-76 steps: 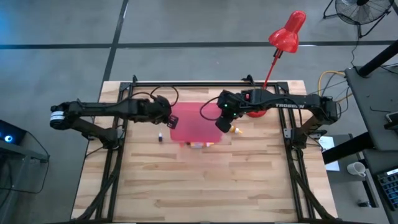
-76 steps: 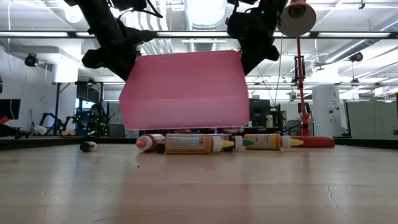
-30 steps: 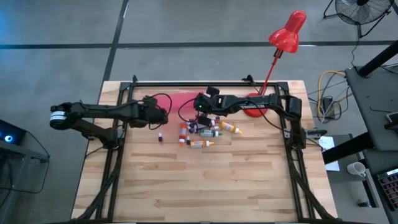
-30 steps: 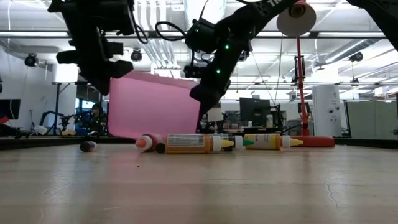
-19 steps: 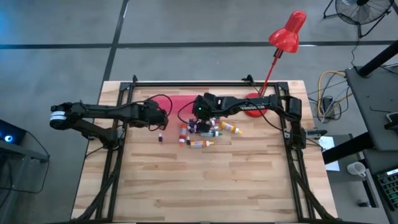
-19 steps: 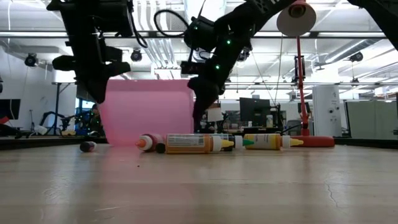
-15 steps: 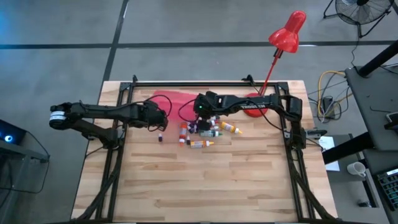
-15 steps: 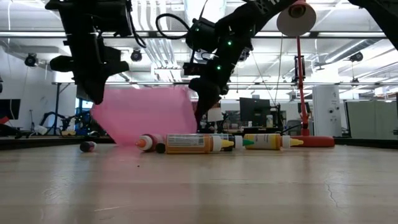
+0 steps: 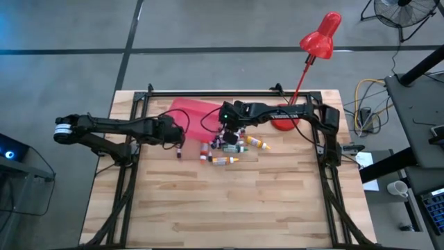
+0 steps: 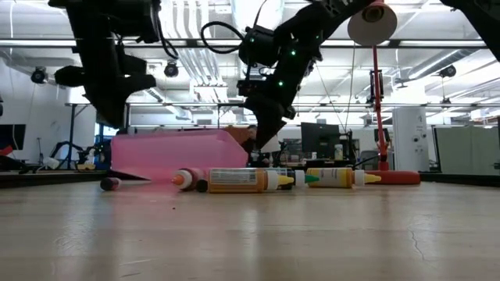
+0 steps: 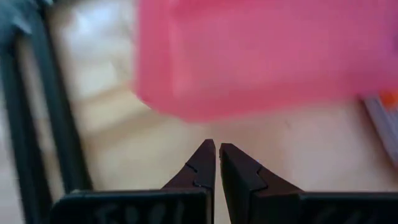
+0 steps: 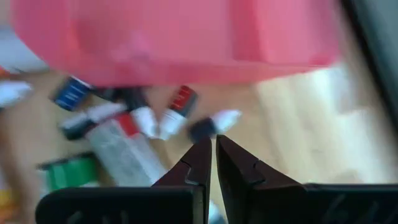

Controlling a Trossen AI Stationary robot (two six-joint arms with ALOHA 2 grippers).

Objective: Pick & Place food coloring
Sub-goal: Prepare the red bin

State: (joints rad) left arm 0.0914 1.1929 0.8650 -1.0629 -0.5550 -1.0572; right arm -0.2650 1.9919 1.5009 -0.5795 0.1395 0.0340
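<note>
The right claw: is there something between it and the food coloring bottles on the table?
Nothing visible. The right claw, shut, hangs just above the food coloring bottles. The pink tray lies behind them, not in between.

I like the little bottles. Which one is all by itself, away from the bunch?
The small dark bottle lying on the table just below the left gripper. The other bottles are heaped together under the right gripper.
</note>
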